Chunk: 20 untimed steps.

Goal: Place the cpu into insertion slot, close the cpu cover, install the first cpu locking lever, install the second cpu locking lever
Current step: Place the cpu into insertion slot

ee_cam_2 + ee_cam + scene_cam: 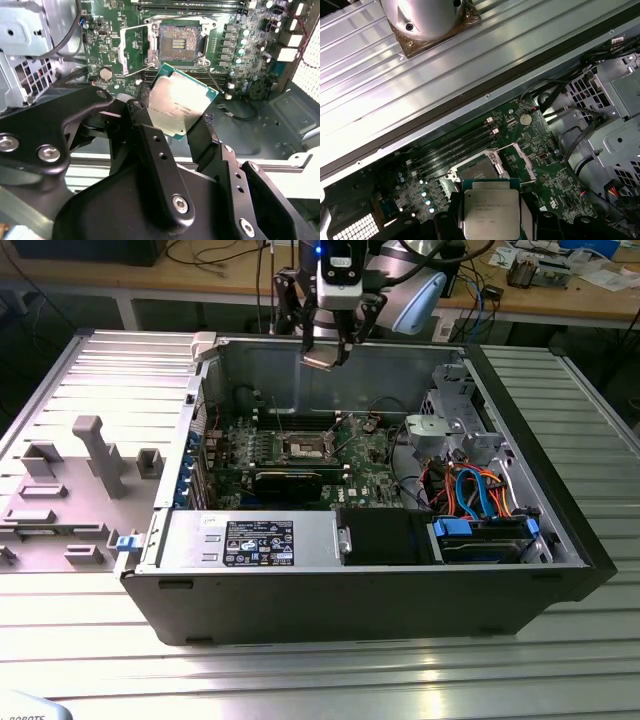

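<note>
Closest to us in the second wrist view, the black metal gripper (172, 115) is pinching the cpu (182, 102), a small flat square chip with a dull silver-grey top, by two opposite edges. We think the chip is light, stiff and thin. Its smooth top could slip and its underside is likely easy to hurt, so the edges are the right place to hold it. It hangs in the air above the board, not touching it.

Below it sits the insertion slot (177, 42), a square socket with a dark middle and pale metal rim. Beside it the cpu cover (123, 50), a thin silvery metal frame, looks flipped open. Farther out lie the green motherboard (110, 47) and the open dark computer case (400, 600).
</note>
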Motion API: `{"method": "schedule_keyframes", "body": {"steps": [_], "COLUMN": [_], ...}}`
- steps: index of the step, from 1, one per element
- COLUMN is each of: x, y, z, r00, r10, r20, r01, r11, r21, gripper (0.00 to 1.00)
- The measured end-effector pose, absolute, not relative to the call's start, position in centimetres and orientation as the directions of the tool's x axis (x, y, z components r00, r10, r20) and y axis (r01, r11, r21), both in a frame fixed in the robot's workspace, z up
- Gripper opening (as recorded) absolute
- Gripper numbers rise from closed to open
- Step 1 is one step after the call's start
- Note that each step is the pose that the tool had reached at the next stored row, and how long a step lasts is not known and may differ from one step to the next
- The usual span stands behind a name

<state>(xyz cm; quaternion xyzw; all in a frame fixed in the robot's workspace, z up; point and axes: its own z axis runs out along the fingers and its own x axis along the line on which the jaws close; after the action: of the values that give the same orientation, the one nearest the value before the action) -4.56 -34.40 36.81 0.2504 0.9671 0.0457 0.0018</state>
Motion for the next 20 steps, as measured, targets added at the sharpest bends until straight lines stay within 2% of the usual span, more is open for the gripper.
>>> {"method": "schedule_keyframes", "body": {"steps": [20], "x": [-4.71], "y": [-34.40], "z": [36.52], "r00": [-0.685], "r10": [0.729], "r20": [0.019], "r01": [0.727], "r11": [0.681], "r21": [0.089], "gripper": [0.54]}}
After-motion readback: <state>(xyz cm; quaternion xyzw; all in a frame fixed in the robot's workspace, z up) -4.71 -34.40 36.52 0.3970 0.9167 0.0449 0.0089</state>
